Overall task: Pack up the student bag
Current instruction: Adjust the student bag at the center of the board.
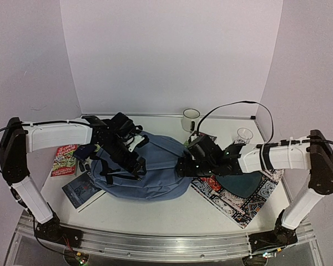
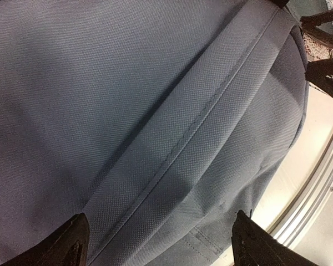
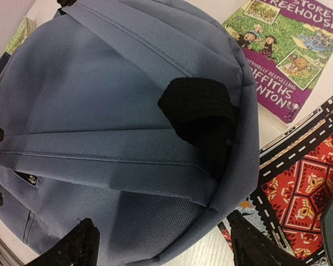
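The slate-blue student bag [image 1: 155, 172] lies on its side in the middle of the table, zipped, with black straps at its left end. My left gripper [image 1: 134, 162] is open over the bag's left part; in the left wrist view its fingertips [image 2: 72, 244] straddle the fabric and a seam [image 2: 200, 127], holding nothing. My right gripper [image 1: 183, 167] is open at the bag's right end. In the right wrist view the bag [image 3: 111, 111] fills the left and middle of the frame and its black carry loop [image 3: 200, 108] lies just ahead of the open gripper [image 3: 164, 246].
A purple-and-green Treehouse book [image 3: 283, 50] lies beyond the bag's right end. A red-and-green book [image 1: 65, 159] and a dark book [image 1: 80, 191] lie at the left. A patterned mat [image 1: 238, 197] with a dark teal item [image 1: 241, 183] lies right. A mug [image 1: 191, 119] and a clear cup [image 1: 244, 136] stand at the back.
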Tool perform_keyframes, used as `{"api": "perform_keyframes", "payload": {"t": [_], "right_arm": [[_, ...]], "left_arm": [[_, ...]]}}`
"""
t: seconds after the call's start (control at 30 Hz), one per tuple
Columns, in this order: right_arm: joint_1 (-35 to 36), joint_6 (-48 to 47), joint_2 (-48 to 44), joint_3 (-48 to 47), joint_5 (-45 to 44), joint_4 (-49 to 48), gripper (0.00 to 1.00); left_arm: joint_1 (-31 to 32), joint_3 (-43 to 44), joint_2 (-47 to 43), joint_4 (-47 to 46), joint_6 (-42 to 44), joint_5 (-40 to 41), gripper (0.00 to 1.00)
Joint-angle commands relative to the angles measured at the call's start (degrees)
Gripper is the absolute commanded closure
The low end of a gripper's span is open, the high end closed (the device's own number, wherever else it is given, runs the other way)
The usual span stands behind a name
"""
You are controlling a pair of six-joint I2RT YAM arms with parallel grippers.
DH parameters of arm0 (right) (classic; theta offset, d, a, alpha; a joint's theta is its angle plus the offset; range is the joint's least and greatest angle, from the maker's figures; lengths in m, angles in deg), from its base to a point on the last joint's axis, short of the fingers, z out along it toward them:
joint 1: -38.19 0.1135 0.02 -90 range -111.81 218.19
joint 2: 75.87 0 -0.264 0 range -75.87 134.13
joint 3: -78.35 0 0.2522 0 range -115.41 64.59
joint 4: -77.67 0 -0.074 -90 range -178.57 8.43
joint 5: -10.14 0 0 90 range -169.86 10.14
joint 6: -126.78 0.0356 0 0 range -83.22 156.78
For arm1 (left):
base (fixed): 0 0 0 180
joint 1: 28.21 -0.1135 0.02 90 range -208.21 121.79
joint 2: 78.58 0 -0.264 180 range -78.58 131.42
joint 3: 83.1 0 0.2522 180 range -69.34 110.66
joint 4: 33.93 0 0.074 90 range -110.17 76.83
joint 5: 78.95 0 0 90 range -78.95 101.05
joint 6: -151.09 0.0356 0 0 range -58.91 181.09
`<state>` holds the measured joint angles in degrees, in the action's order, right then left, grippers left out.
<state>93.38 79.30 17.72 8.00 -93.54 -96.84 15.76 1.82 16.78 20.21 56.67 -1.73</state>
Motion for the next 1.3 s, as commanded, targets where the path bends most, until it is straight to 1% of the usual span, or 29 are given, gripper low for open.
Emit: {"api": "perform_keyframes", "payload": {"t": [0.0, 0.23, 0.47, 0.7, 0.83, 0.97, 1.1, 1.27], "right_arm": [[-0.94, 4.07, 2.27, 1.14, 2.47, -1.82, 0.20], [-1.77, 5.23, 6.73, 1.66, 7.04, -8.76, 0.23], [-5.35, 2.81, 8.63, -1.11, 6.85, -11.18, 0.23], [-10.44, -2.10, 9.37, -4.96, 9.49, -12.46, 0.22], [-11.24, -0.29, 10.09, -5.71, 12.08, -11.95, 0.22], [-11.30, 3.65, 10.26, -3.49, 13.13, -11.50, 0.21], [-11.28, 4.35, 10.65, -1.56, 15.39, -12.57, 0.22], [-11.23, 1.31, 9.68, -2.47, 15.63, -13.26, 0.22]], "left_arm": [[-0.11, 0.60, 1.81, -1.09, 1.66, -1.52, 0.10], [-0.15, 2.52, 3.93, -1.05, 3.42, 0.98, 0.11], [-0.63, 5.42, 5.27, -0.96, 4.33, 5.66, 0.09], [-3.02, 7.15, 6.55, -0.96, 4.33, 4.00, 0.07], [-3.34, 6.78, 8.03, -0.90, 4.33, 0.86, 0.08], [-3.36, 6.11, 9.55, -0.89, 4.33, -2.41, 0.09], [-3.34, 5.62, 10.15, -0.92, 4.33, -8.16, 0.15], [-3.36, 4.25, 8.48, -0.58, 4.33, -16.95, 0.24]]}}
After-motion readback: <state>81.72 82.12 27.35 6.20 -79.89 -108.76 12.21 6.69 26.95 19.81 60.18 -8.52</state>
